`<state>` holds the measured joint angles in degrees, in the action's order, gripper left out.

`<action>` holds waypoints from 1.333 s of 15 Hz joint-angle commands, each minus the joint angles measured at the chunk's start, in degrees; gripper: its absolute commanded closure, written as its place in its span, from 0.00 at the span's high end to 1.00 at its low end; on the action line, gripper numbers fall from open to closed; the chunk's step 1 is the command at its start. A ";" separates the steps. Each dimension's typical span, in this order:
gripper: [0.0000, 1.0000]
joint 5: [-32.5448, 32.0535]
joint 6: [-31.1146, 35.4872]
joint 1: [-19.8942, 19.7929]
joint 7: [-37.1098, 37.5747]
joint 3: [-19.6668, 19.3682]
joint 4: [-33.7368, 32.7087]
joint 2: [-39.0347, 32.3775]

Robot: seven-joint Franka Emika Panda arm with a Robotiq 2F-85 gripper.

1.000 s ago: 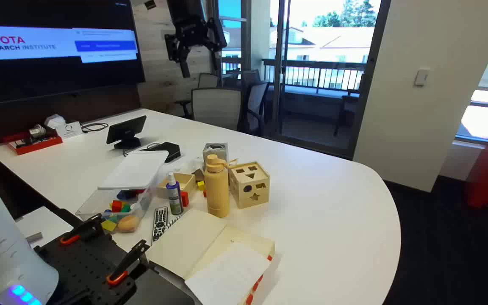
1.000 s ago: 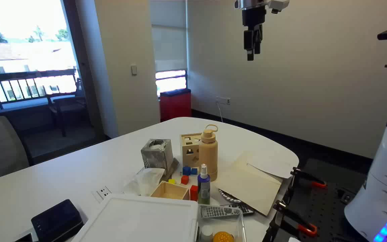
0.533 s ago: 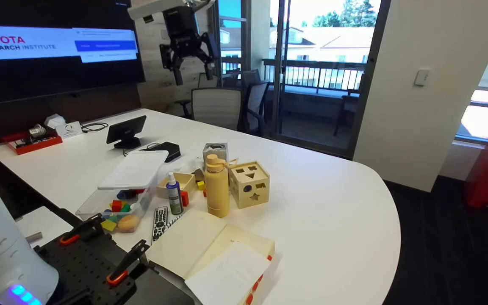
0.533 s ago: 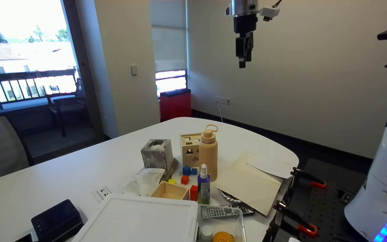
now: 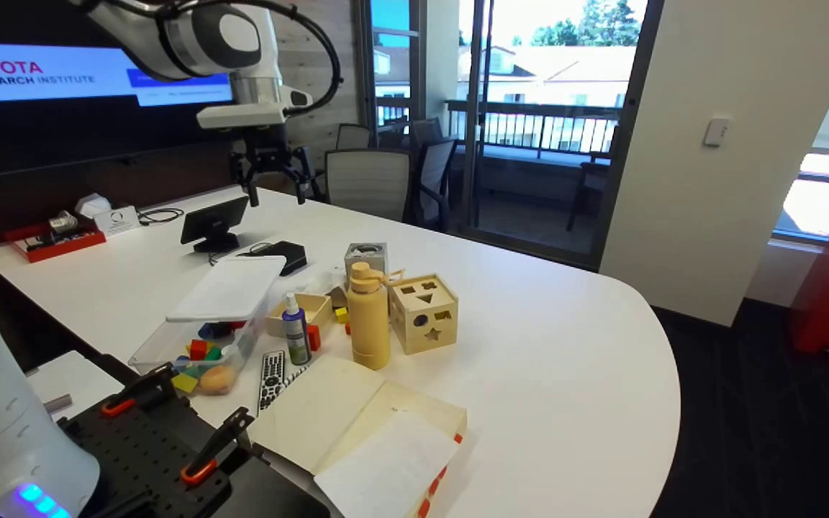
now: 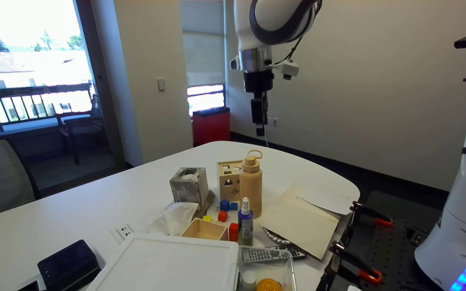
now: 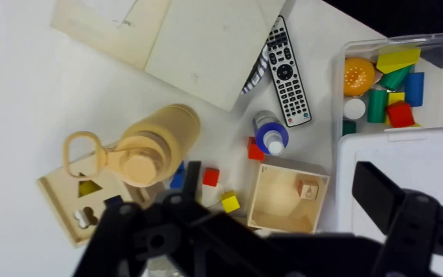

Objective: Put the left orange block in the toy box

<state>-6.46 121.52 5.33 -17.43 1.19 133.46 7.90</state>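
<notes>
The toy box, a light tan wooden cube with shaped holes, stands behind the tan bottle in both exterior views (image 5: 425, 316) (image 6: 229, 190), and partly under it in the wrist view (image 7: 67, 209). Two red-orange blocks lie on the table. One block (image 6: 222, 216) (image 7: 211, 177) sits near the yellow block. The other block (image 5: 313, 337) (image 6: 233, 232) (image 7: 255, 149) touches or nearly touches the spray bottle, which partly hides it. Which one counts as left differs by view. My gripper (image 5: 277, 196) (image 6: 260, 130) (image 7: 278, 175) is open and empty, high above the table.
The tan bottle (image 5: 369, 320) and purple spray bottle (image 5: 296, 331) stand upright near the blocks. An open wooden tray (image 7: 279, 200) holds a small block. A clear bin (image 5: 162, 345) with a white lid (image 6: 168, 262), a tissue box (image 6: 190, 186) and an open carton (image 6: 301, 220) surround them.
My gripper has come down a long way, moving leftward in both exterior views. It stays open. The objects on the table have not moved.
</notes>
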 commanded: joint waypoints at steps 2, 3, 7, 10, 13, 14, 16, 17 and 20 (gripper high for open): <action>1.00 0.75 6.76 1.68 -1.22 3.37 -1.65 -12.65; 1.00 1.08 8.45 1.53 -1.89 3.88 -2.65 -16.11; 1.00 4.81 13.23 -0.24 -5.37 5.68 -7.80 -27.22; 1.00 6.63 15.48 -1.96 -7.47 6.63 -12.96 -33.67; 1.00 7.28 15.74 -3.92 -8.25 7.36 -18.65 -39.14; 1.00 7.26 15.41 -4.48 -8.20 7.52 -20.50 -40.90; 1.00 6.57 15.21 -5.14 -7.49 7.42 -23.49 -44.11; 1.00 6.40 15.22 -5.43 -7.31 7.41 -24.76 -45.53; 1.00 6.10 15.55 -6.19 -7.02 7.42 -28.04 -49.79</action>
<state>-0.65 137.24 0.33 -23.65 7.86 109.46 -37.88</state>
